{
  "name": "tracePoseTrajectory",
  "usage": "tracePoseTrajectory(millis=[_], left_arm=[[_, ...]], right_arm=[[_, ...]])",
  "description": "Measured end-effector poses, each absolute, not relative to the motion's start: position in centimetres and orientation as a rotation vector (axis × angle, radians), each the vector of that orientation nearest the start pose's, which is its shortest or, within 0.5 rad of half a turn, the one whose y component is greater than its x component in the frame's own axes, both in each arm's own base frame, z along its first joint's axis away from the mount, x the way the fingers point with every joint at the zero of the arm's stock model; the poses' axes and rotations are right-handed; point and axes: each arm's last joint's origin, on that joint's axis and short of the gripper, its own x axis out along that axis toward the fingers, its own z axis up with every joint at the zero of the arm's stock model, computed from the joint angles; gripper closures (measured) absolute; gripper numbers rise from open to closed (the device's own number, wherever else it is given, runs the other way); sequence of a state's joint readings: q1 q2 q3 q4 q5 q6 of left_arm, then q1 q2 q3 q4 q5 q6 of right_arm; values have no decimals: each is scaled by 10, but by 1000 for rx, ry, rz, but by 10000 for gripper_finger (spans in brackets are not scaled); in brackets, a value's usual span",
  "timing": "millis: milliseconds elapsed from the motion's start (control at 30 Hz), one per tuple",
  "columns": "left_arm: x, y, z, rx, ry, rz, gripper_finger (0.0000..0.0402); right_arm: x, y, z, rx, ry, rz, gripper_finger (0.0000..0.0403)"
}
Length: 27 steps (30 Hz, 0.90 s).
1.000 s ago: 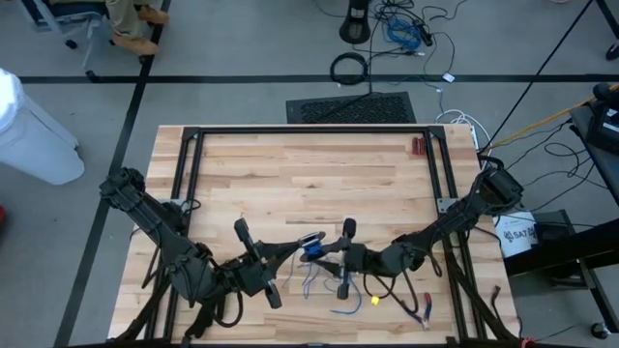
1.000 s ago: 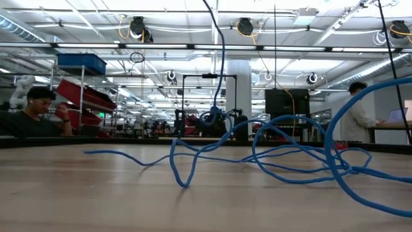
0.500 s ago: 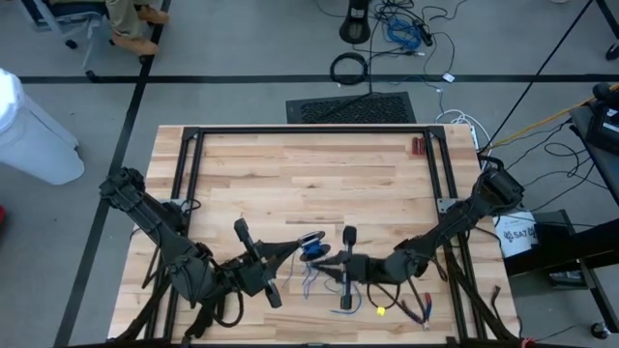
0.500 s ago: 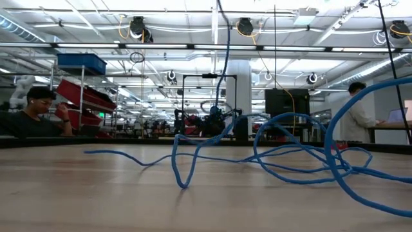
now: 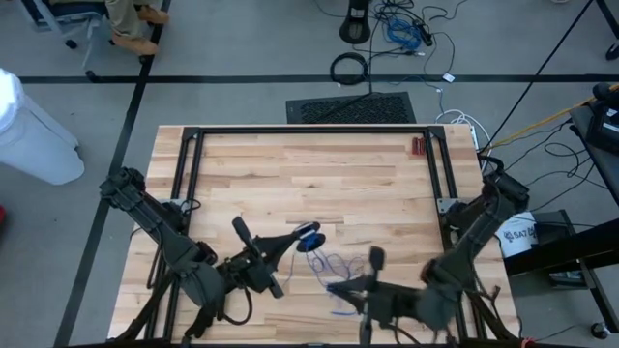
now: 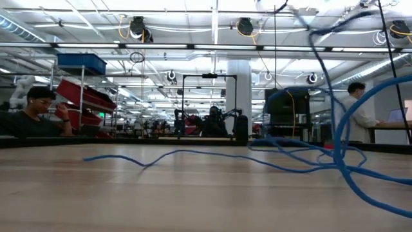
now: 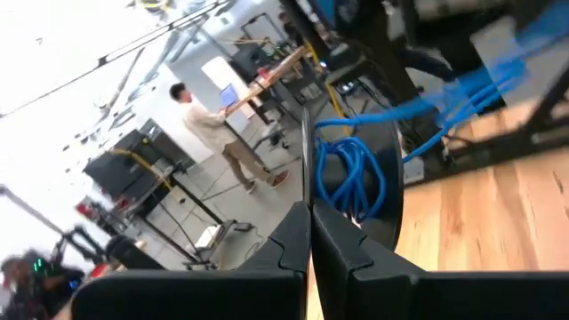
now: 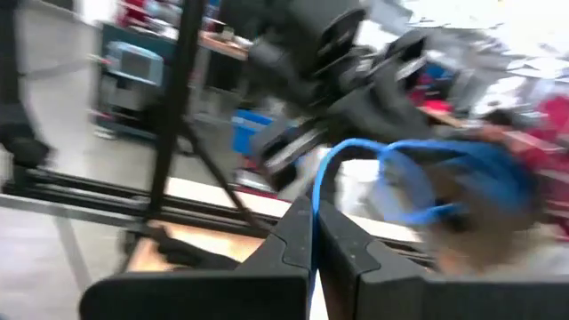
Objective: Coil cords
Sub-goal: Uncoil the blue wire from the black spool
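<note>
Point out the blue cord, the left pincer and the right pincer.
cord [image 6: 212,154]: low view, the slack run lying on the table.
left pincer [image 7: 310,233]: left wrist view, where its shut fingertips meet, pinching the spool's rim.
right pincer [image 8: 314,224]: right wrist view, where its shut fingertips meet on the cord.

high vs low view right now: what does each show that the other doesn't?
High only: both arms, the left gripper shut on the rim of the spool that holds the blue cord, the right gripper shut on a loose strand near the table's front edge.
Low only: the cord rising off the wood, and people in the room behind.
Both: loose cord on the table.
</note>
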State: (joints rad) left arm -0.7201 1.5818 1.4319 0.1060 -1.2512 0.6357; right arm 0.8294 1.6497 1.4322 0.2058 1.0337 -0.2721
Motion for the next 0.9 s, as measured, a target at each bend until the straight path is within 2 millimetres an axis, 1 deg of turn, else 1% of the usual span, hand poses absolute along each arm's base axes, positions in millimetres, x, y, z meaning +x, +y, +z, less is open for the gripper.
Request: tracePoseTrajectory(millis=[100,167,267,333,533,700,900], left_arm=[[281,-214,381,721,217,438,393],[279,-217,379,740,217,392,393],[277,-222,380,739,196,343,393],[273,-225,381,736,181,305,393],[259,-241,395,720,85,268,393],[247,-251,406,705,12,260,393],[238,-254,411,717,40,344,393]], right_arm=[[260,267,377,-321,47,-310,403],[253,269,377,-357,68,-384,403],[247,270,377,-406,104,-495,403],[246,269,375,-433,124,-536,403],[251,264,366,-459,153,-562,403],[257,253,351,-476,195,-561,403],[269,232,332,-438,294,-496,403]])
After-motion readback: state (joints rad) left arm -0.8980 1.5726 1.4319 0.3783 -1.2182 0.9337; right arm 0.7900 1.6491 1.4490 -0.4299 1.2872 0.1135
